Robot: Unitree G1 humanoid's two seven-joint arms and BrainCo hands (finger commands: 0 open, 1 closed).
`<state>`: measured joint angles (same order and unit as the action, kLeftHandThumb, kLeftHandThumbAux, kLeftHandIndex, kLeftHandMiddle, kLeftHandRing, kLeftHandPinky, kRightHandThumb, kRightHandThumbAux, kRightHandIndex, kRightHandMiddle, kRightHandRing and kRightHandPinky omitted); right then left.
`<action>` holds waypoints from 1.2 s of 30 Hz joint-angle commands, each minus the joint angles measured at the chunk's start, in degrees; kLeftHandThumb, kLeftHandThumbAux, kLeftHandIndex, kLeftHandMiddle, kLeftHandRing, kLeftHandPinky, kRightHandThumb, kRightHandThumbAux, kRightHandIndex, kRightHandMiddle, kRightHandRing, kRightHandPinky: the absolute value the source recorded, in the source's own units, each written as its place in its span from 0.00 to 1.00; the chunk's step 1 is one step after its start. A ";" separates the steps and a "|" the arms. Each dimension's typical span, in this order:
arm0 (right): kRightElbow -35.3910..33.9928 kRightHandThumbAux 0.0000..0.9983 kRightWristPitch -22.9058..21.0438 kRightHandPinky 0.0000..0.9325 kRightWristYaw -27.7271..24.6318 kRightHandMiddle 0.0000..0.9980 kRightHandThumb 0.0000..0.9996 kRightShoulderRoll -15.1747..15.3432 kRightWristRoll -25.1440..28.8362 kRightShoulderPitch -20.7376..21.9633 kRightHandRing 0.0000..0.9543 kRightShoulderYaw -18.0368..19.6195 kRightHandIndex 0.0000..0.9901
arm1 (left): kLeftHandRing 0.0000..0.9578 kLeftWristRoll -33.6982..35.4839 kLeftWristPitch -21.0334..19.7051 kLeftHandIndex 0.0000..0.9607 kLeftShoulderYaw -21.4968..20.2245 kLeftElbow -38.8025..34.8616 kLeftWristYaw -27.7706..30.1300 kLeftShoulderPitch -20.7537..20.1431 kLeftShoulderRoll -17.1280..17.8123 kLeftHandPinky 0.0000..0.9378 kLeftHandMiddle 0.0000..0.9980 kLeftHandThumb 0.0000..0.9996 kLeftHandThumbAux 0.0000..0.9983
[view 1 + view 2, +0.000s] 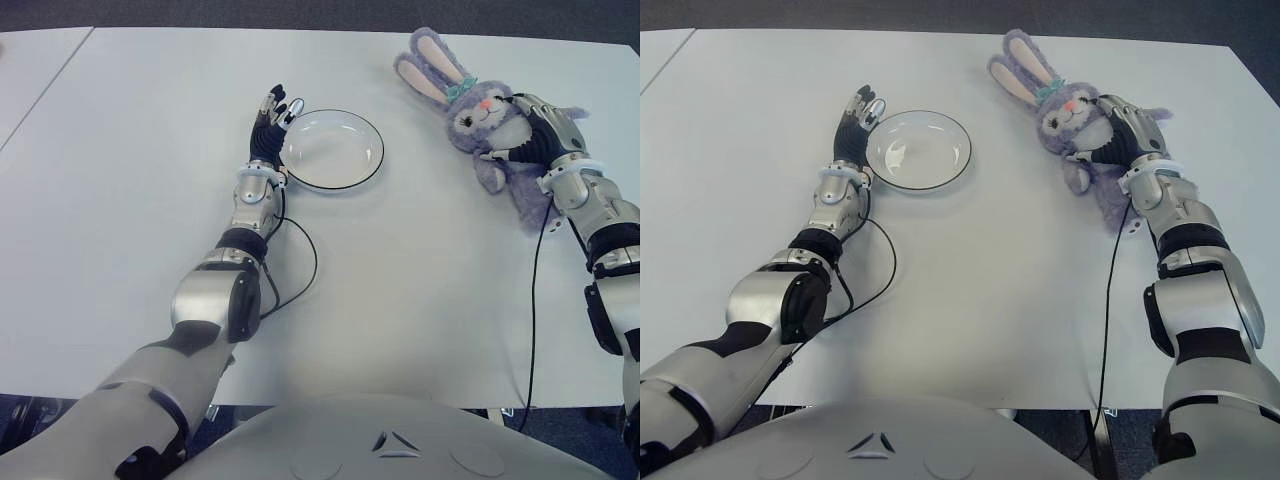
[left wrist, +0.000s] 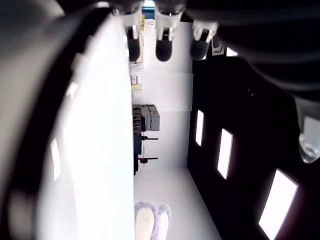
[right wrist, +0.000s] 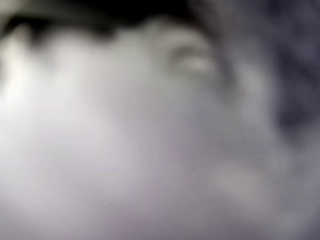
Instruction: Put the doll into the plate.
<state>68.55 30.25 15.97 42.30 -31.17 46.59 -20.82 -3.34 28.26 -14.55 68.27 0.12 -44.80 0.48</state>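
Nearest you, the robot's two arms reached out over the white table [image 1: 120,180], and a thin black cable [image 1: 300,270] looped on the tabletop beside the left forearm, with another running down along the right one.

Farther out on the left, your left hand [image 1: 268,125] lay against the left rim of the plate [image 1: 335,150], its fingers [image 1: 283,110] stretched out straight and grasping nothing. The left wrist view confirmed it: three dark fingertips [image 2: 165,47] extended side by side, nothing between them. The plate was white with a dark edge, and nothing sat in it.

To the right and slightly farther away, well apart from the plate, the doll [image 1: 480,120] lay on the table. It was a purple plush rabbit with a pale face, pink-lined ears pointing to the far left, and a teal bow between them. Your right hand [image 1: 535,135] was closed over the doll's body, fingers [image 1: 505,152] wrapped around its chest just below the face. The right wrist view showed only blurred pale and purple fur pressed close to the lens.
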 commanded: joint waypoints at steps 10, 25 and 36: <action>-9.97 0.75 4.32 0.87 -8.14 0.79 0.44 -12.46 1.89 -18.53 0.82 -5.66 0.68 | 0.00 -0.27 -6.48 0.00 0.34 9.22 -0.20 15.95 -0.78 0.00 0.00 0.00 0.43; -27.52 0.76 0.24 0.92 -14.44 0.85 0.51 -7.06 9.34 -20.49 0.89 -1.55 0.75 | 0.00 0.89 -6.25 0.00 -0.70 9.24 0.66 15.79 -1.30 0.00 0.00 0.00 0.42; -30.25 0.76 0.86 0.91 -14.33 0.87 0.51 -4.78 11.57 -19.74 0.90 3.61 0.76 | 0.00 3.01 -6.36 0.00 -2.21 9.29 1.21 15.34 -2.10 0.00 0.00 0.00 0.43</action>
<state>38.41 31.73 6.78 40.05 -20.15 32.85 -16.37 -1.91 29.35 -15.21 68.23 0.17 -44.22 1.08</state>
